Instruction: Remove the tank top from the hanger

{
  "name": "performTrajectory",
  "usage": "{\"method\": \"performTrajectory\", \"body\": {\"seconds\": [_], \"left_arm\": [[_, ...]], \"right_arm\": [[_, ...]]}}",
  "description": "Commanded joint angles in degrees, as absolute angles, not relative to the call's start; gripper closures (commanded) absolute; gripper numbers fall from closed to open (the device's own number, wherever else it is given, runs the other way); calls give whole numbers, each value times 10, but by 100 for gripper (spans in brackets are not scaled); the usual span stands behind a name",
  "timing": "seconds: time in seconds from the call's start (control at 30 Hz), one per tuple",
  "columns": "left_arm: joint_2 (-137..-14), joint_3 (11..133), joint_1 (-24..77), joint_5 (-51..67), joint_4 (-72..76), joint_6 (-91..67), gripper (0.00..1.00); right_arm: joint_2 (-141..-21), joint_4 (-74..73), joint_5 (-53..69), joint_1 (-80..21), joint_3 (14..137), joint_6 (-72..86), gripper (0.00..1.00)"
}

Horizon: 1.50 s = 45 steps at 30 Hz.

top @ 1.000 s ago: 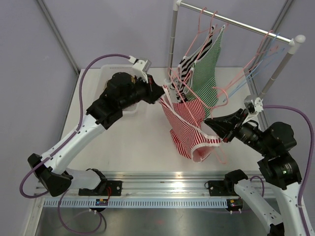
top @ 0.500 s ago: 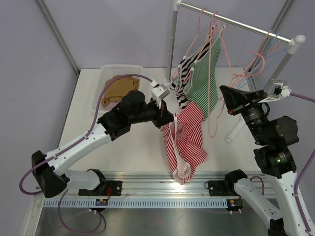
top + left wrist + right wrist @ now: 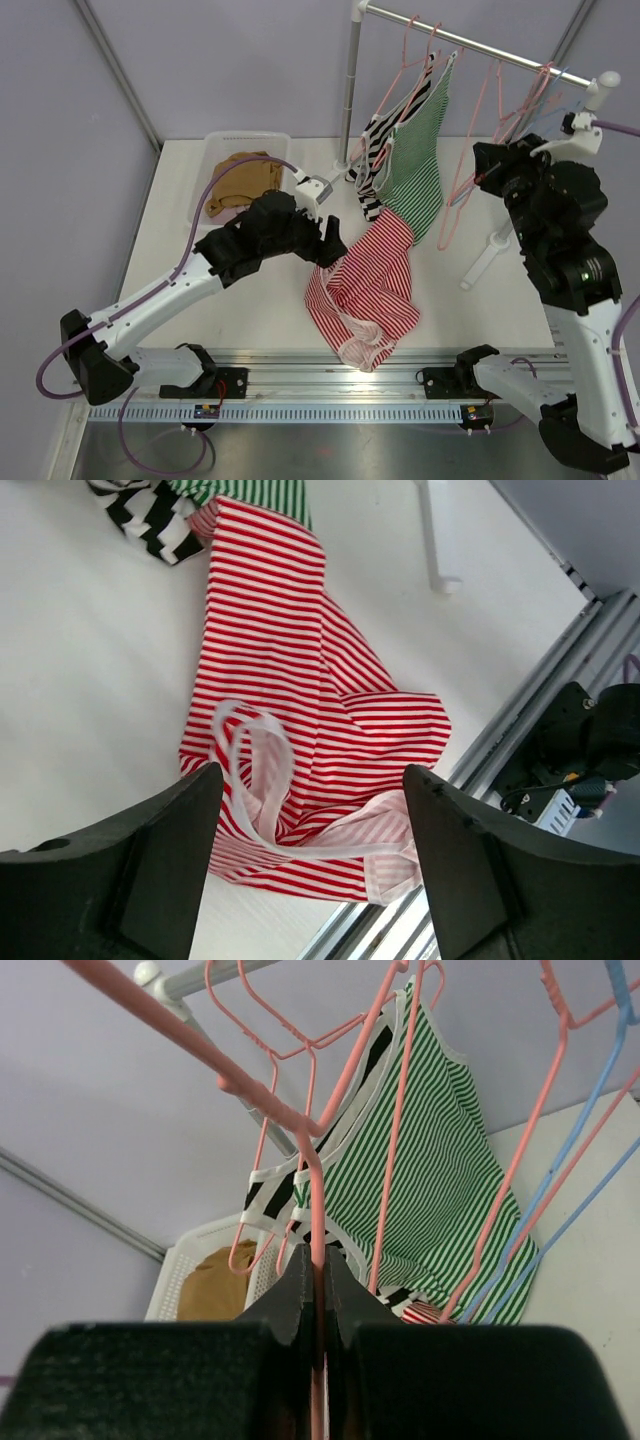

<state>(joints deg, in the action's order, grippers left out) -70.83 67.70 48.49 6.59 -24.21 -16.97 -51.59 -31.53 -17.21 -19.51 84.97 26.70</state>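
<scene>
The red-and-white striped tank top (image 3: 370, 285) lies crumpled on the white table, near its front edge, free of any hanger. My left gripper (image 3: 330, 243) hovers just left of and above it, open, with nothing between its fingers. In the left wrist view the tank top (image 3: 320, 710) fills the gap under the left gripper (image 3: 312, 780). My right gripper (image 3: 482, 168) is raised beside the rack, shut on a bare pink hanger (image 3: 455, 205). The right wrist view shows that hanger's wire (image 3: 312, 1160) pinched in the right gripper (image 3: 320, 1265).
A clothes rail (image 3: 480, 45) on white posts carries a green-striped top (image 3: 418, 170), a black-and-white striped top (image 3: 375, 150) and several pink and blue hangers. A white basket (image 3: 250, 137) with a brown garment (image 3: 240, 178) stands at the back left.
My left gripper opened and let go of the tank top, which dropped onto the table. My right gripper rose toward the rail with the bare pink hanger.
</scene>
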Motion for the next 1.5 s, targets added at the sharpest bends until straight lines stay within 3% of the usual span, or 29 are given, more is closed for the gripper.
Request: {"method": "performTrajectory", "body": {"seconds": [0.0,0.27,0.37,0.53,0.7,0.87,1.13,1.2,1.3,1.37,1.47], "left_arm": [[-658,703,486,7,-282,-181,21],[-581,717,495,-69,-392,-180,12],[-542,711,495,-80,-404,-174,1],[-522,700,495,-87,-410,-169,1],[-528,688,495,-68,-397,-175,1],[-529,658,500,-35,-345,-194,1],[-569,610,535,-33,-255,-214,1],[-591,600,550,-30,-237,-217,1],[-630,593,581,-40,-200,-217,1],[-653,591,597,-50,-184,-217,1],[-714,602,627,-81,-176,-214,1]], "right_arm": [[-597,-351,-207,-199,937,232,100],[-739,-396,-200,-160,1077,214,100],[-765,-389,-207,-126,1089,217,100],[-803,-391,-185,-78,1100,221,100],[-792,-361,-172,-69,1029,224,100],[-769,-338,-166,-69,955,229,100],[-752,-328,-163,-67,933,220,100],[-750,-330,-157,-66,937,213,65],[-740,-344,-157,-66,954,209,35],[-724,-348,-146,-66,962,204,25],[-701,-353,-120,-66,963,199,21]]}}
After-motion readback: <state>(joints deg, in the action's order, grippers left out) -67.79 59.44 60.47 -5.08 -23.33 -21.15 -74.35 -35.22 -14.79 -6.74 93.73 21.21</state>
